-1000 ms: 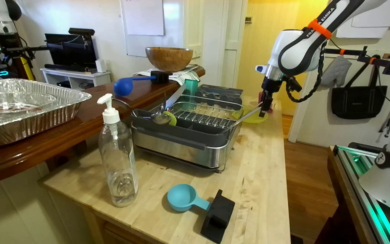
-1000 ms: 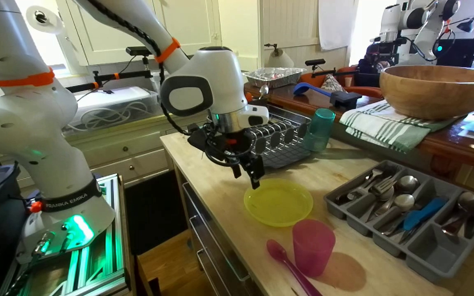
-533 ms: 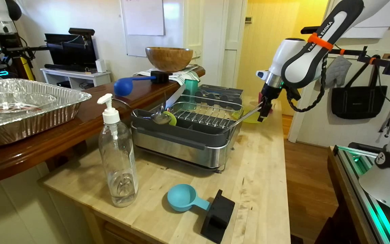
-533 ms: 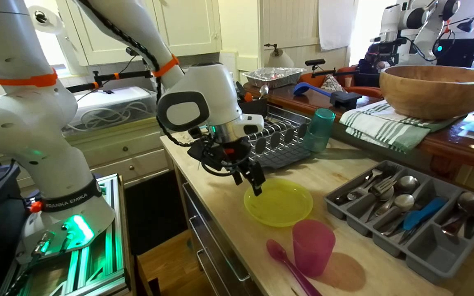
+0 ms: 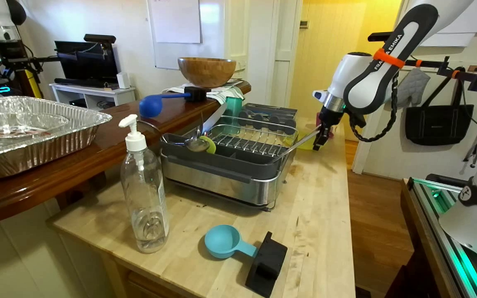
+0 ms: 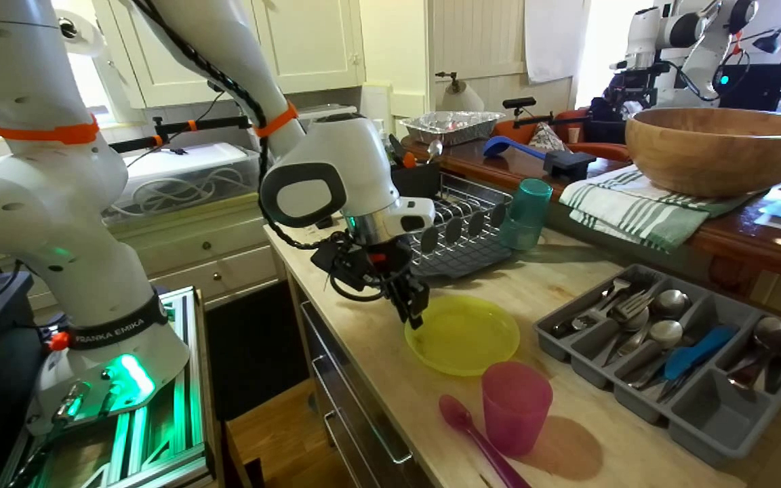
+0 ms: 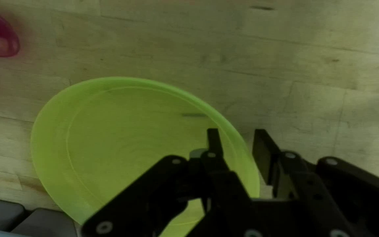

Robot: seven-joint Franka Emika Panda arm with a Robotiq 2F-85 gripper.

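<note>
The gripper [image 7: 237,141] has narrowed, tips parted astride the rim of the yellow plate [image 7: 133,131], right of centre; likely mid-grasp, needing closing, contact unclear.

Franka arm [image 6: 234,47] bent, hand [image 7: 236,131] pointing down.
The white arm leans out and slants down to its black hand, whose two fingers [image 7: 214,143] stand a little apart.
</note>
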